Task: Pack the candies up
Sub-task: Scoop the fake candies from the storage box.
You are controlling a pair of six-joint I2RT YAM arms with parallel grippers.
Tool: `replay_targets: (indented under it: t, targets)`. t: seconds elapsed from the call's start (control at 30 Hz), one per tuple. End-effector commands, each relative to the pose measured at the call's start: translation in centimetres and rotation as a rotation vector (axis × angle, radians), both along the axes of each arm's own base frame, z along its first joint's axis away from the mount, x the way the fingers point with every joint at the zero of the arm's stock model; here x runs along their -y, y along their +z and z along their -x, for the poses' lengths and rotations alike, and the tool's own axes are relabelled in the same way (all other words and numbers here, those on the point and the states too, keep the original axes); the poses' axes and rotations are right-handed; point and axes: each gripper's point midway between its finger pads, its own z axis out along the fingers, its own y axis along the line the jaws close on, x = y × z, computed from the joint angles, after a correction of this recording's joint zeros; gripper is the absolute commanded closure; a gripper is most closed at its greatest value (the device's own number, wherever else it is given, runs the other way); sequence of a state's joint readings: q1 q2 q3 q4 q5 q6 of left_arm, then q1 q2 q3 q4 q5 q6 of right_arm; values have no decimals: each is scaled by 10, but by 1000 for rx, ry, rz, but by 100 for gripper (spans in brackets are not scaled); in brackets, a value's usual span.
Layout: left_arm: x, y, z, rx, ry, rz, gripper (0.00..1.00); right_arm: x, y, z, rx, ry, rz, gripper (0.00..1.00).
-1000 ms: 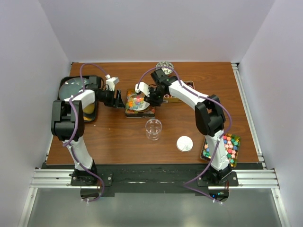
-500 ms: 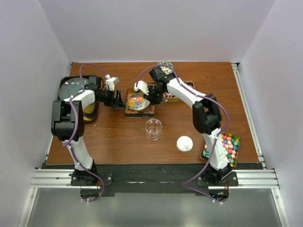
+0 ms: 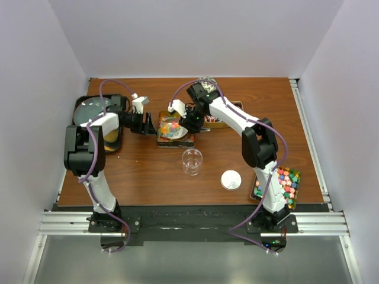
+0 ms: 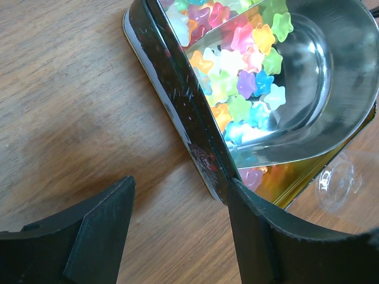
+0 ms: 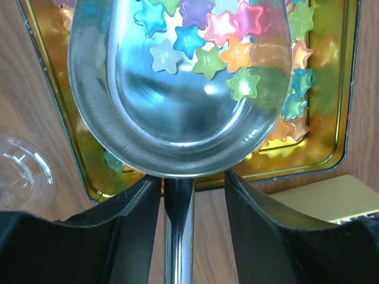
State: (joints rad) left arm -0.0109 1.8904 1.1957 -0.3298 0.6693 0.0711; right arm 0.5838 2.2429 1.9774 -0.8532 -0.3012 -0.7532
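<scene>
Pastel star-shaped candies (image 5: 207, 35) lie in a steel scoop (image 5: 177, 89) and under it in a gold-lined tin (image 5: 331, 154) with black walls. My right gripper (image 5: 189, 180) is part open around the scoop's handle, with the bowl over the tin (image 3: 174, 141). My left gripper (image 4: 180, 186) is open at the tin's left side, its right finger (image 4: 266, 236) against the tin's corner, its other finger over bare wood. In the top view the right gripper (image 3: 188, 121) and left gripper (image 3: 151, 126) flank the tin. Bright cube candies fill a tray (image 3: 283, 183) at the front right.
A clear cup (image 3: 192, 161) stands just in front of the tin, its white lid (image 3: 231, 179) to the right of it. A dark tray (image 3: 95, 115) lies at the far left. A box (image 3: 222, 118) sits behind the right gripper.
My right gripper has opened wider around the scoop's handle and hardly moved. The left arm has not moved.
</scene>
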Motion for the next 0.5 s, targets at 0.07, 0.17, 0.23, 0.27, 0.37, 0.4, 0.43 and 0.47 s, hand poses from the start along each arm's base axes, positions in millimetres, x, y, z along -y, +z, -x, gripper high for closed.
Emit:
replay_targets:
  t: [0.07, 0.17, 0.23, 0.27, 0.37, 0.4, 0.43, 0.47]
  targets:
    - [7, 7, 0, 19, -11, 38, 32, 24, 13, -11, 0, -47, 64, 49]
    - [7, 6, 2, 16, -11, 38, 32, 26, 10, -13, 0, -55, 77, 48]
    - [7, 6, 2, 16, -11, 38, 32, 27, 9, -13, -1, -58, 81, 48]
    - [7, 6, 2, 16, -12, 39, 32, 29, 7, -13, -2, -60, 89, 48]
    - [7, 7, 3, 18, -13, 36, 32, 33, 7, -13, -7, -72, 92, 48]
    - [7, 6, 3, 16, -10, 37, 32, 35, 6, -13, -7, -75, 94, 48]
    - [7, 6, 3, 14, -11, 38, 32, 38, 3, -13, -13, -80, 104, 48]
    - [7, 5, 4, 13, -10, 37, 32, 39, 2, -13, -13, -77, 106, 49]
